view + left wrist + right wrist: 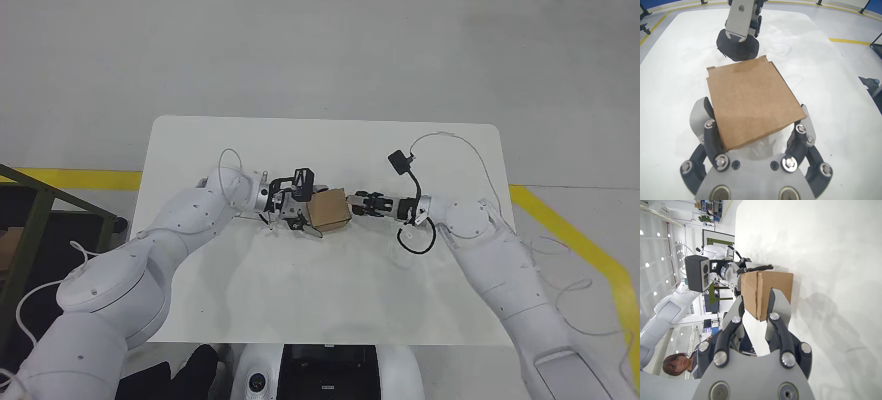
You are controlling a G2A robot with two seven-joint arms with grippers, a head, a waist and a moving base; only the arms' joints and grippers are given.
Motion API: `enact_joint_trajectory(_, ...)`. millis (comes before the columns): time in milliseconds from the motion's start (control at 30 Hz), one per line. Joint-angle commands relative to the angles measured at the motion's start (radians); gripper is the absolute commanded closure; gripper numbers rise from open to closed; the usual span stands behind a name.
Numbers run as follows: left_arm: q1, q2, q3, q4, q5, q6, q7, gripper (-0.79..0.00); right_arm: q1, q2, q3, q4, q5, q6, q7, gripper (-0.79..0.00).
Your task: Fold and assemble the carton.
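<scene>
Left arm [190,215]: comes in from the left edge of the bench [400,290], with its wrist at mid-bench.
Left jaws: pinching the carton [328,210] by its left end, one finger on each of two opposite sides.
Carton: brown and already box-shaped, at mid-bench between the two arms. Whether it rests on the surface or hangs just above it cannot be told. The flaps on its right end meet at a seam [757,291] that is not quite flush.
Right jaws: spread part way at the carton's right end, with a corner of that end between the fingers. Contact cannot be made out.
Right arm [480,235]: comes in from the right.
Risk, push: a hard press on the end flaps would likely slide the carton back through the left jaws' hold.
Risk, squeeze: more clamping on the thin walls could buckle them.
Risk, seam: an off-centre push may spring the flaps apart instead of seating them.
</scene>
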Motion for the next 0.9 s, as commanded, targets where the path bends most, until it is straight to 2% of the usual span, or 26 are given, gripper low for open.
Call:
enact_joint_trajectory(0, 0.001, 0.0, 0.0, 0.001, -0.001, 0.0, 0.0, -0.745, 0.009, -0.004, -0.012, 0.007, 0.0, 0.004, 0.006, -0.237)
enact_joint_trajectory(567, 0.001, 0.0, 0.0, 0.002, -0.001, 0.001, 0.001, -0.751, 0.061, -0.033, -0.085, 0.047, -0.007, 0.001, 0.001, -0.265)
enact_joint_trajectory(633, 0.001, 0.001, -0.001, 0.004, -0.004, 0.0, 0.0, -0.757, 0.058, -0.031, -0.077, 0.047, -0.008, -0.002, -0.007, -0.308)
enact_joint_trajectory(667, 0.001, 0.001, -0.002, 0.005, -0.005, 0.001, 0.001, -0.763, 0.055, -0.029, -0.071, 0.045, -0.011, -0.002, -0.01, -0.379)
enact_joint_trajectory(733, 0.001, 0.002, -0.003, 0.007, -0.009, 0.003, 0.003, -0.785, 0.044, -0.023, -0.054, 0.034, -0.013, -0.006, -0.019, -0.785)
enact_joint_trajectory(867, 0.001, 0.006, -0.004, 0.006, -0.011, 0.01, 0.01, -0.785, 0.011, -0.009, -0.014, -0.004, -0.021, -0.01, -0.036, -0.785)
